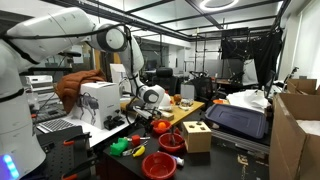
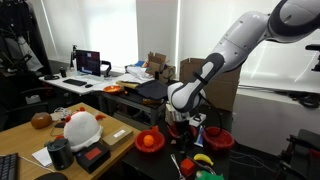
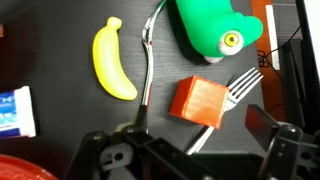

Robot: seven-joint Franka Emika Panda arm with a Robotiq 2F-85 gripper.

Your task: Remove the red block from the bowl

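In the wrist view the red block (image 3: 198, 101) lies flat on the dark table, resting on the handle of a fork (image 3: 243, 79), outside any bowl. My gripper (image 3: 190, 140) is open, its fingers apart on either side just below the block, holding nothing. In an exterior view the dark red bowl (image 1: 172, 141) stands beside the light wooden box (image 1: 197, 135), and the gripper (image 1: 152, 97) hangs above the table to their left. In an exterior view the gripper (image 2: 178, 118) points down over the table. A red rim (image 3: 20, 172) shows at the wrist view's lower left; which bowl it belongs to I cannot tell.
A yellow banana (image 3: 113, 60), a spoon handle (image 3: 150, 60) and a green toy (image 3: 215, 28) lie close to the block. A blue-and-white packet (image 3: 15, 110) is at the left. A brighter red bowl (image 1: 158, 165) stands near the table's front. A red bowl with an orange object (image 2: 150, 141) is near the arm.
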